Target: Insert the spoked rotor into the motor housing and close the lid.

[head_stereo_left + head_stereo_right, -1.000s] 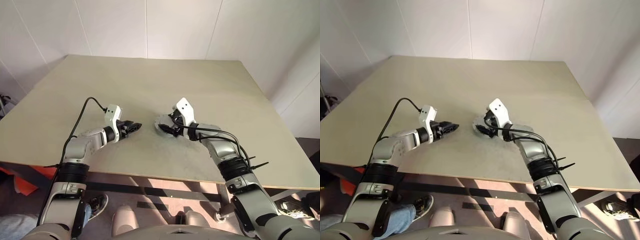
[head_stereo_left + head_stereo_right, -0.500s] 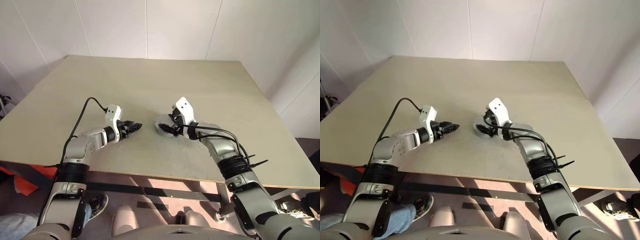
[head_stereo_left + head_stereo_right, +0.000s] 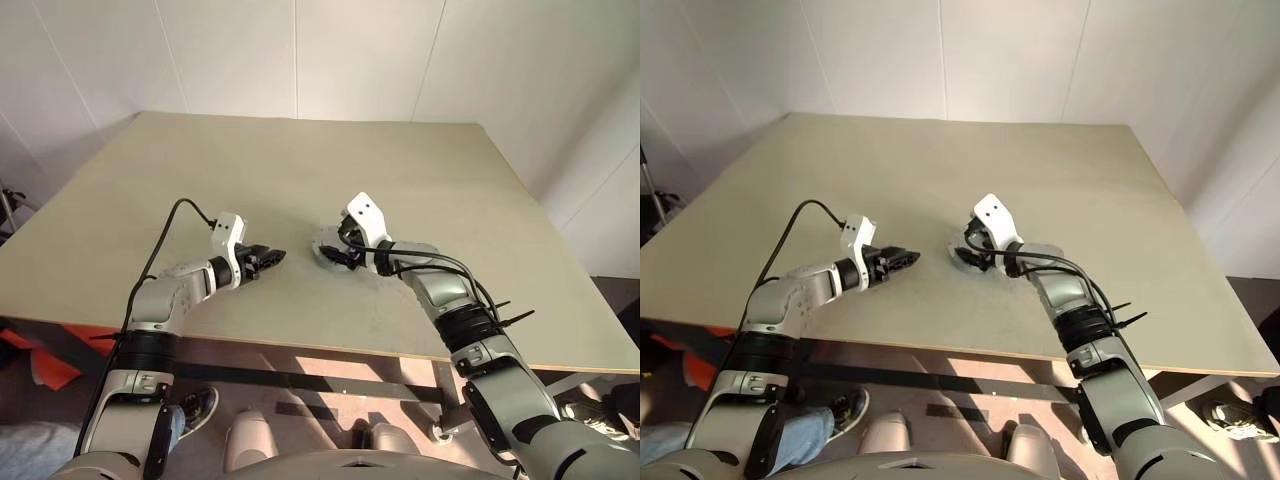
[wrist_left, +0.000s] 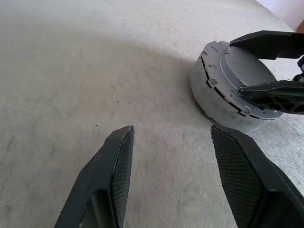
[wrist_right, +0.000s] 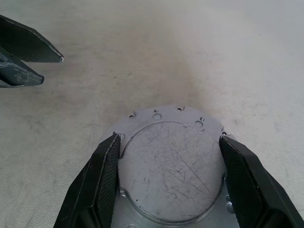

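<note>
The motor housing (image 4: 209, 95) is a round silver cylinder standing on the table (image 3: 420, 170), near the middle of its front half. The lid (image 5: 173, 166) lies on top of it, showing a flat scratched grey face ringed with small holes. My right gripper (image 5: 168, 138) reaches over it from the right, one black finger against each side of the lid's raised round centre. My left gripper (image 4: 172, 129) hovers open and empty just left of the housing (image 3: 324, 246), pointing at it. The spoked rotor is hidden.
The pale table top stretches far back and to both sides around the housing. White walls (image 3: 300, 50) stand behind it. The front edge (image 3: 300, 345) runs just under my forearms.
My right wrist has turned slightly while staying at the housing. The left arm and the housing have not moved.
</note>
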You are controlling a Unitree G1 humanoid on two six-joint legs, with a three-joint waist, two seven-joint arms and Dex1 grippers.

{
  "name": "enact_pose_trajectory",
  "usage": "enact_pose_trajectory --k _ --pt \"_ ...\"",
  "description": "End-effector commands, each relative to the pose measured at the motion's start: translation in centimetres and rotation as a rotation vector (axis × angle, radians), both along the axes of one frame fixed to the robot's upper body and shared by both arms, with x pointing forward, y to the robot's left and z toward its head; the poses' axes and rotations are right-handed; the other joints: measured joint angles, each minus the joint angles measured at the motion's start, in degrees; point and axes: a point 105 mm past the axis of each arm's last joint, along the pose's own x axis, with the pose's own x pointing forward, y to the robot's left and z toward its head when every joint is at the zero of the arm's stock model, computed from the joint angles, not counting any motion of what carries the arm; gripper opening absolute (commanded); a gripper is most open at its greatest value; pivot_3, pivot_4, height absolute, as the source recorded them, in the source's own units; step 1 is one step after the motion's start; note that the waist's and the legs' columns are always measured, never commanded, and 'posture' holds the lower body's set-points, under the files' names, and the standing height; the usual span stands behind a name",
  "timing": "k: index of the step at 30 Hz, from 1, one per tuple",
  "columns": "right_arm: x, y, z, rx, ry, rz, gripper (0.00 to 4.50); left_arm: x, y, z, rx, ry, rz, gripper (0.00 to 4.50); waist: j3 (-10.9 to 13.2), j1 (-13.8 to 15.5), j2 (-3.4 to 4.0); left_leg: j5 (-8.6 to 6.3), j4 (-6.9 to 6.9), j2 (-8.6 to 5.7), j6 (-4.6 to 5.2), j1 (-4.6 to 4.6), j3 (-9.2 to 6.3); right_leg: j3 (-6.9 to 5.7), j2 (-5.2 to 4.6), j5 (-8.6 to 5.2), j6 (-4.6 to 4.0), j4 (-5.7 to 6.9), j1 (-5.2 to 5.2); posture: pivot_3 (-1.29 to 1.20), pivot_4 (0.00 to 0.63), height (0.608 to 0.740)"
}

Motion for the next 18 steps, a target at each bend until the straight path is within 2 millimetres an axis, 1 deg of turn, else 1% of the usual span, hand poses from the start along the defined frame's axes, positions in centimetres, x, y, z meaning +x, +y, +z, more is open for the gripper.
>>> enact_pose_trajectory --k 1,4,6,7,8,11,14,18 --pt "-0.6 -4.9 -5.0 -0.162 0.152 -0.152 3.18 0.2 -0.3 1.4 -0.015 -0.051 -0.01 2.75 0.03 0.0 0.03 -0.02 0.0 -0.04 0.03 -0.01 0.0 -0.05 -0.07 -0.01 0.02 -0.04 0.01 0.0 0.0 0.74" --pt "-0.5 -4.9 -4.9 -0.148 0.156 -0.151 3.18 0.2 -0.4 1.4 -0.017 -0.05 -0.011 2.75 0.16 -0.06 0.3 -0.13 -0.04 -0.11 0.21 0.0 -0.07 -0.49 -0.29 -0.03 0.06 -0.59 0.24 0.0 0.0 0.74" --pt "-0.5 -4.9 -4.9 -0.149 0.155 -0.151 3.18 0.2 -0.4 1.4 -0.017 -0.05 -0.012 2.75 0.32 -0.2 0.59 -0.19 -0.32 -0.05 0.31 0.0 -0.22 -1.09 -0.37 -0.03 0.06 -1.64 0.68 0.0 0.0 0.74" --pt "-0.5 -4.9 -4.8 -0.148 0.155 -0.151 3.18 0.2 -0.4 1.4 -0.017 -0.05 -0.012 2.75 0.34 -0.25 0.62 -0.21 -0.47 -0.02 0.34 0.02 -0.31 -1.55 -0.49 -0.03 0.06 -2.16 0.95 0.0 0.0 0.74" --pt "-0.4 -4.9 -4.7 -0.144 0.154 -0.151 3.18 0.2 -0.4 1.4 -0.017 -0.05 -0.012 2.75 0.35 -0.29 0.62 -0.25 -0.5 -0.01 0.41 0.04 -0.33 -1.69 -0.54 -0.03 0.06 -2.37 1.08 0.0 0.0 0.74" --pt "-0.3 -4.8 -4.5 -0.13 0.153 -0.151 3.18 0.1 -0.4 1.4 -0.017 -0.049 -0.012 2.75 0.39 -0.32 0.7 -0.3 -0.51 -0.02 0.49 0.12 -0.32 -1.77 -0.59 -0.03 0.06 -2.62 1.31 0.0 0.0 0.74" --pt "-0.1 -4.7 -4.1 -0.111 0.136 -0.154 3.18 0.1 -0.4 1.3 -0.016 -0.049 -0.012 2.75 0.44 -0.33 0.77 -0.31 -0.73 -0.02 0.5 0.11 -0.32 -1.93 -0.63 -0.03 0.05 -2.96 1.31 0.0 0.0 0.74" --pt "0.3 -4.4 -3.2 -0.071 0.116 -0.16 3.18 0.2 -0.5 1.4 -0.017 -0.05 -0.013 2.75 0.51 -0.33 0.83 -0.31 -0.77 -0.03 0.5 0.11 -0.32 -1.98 -0.65 -0.03 0.06 -2.98 1.3 0.0 0.0 0.74"
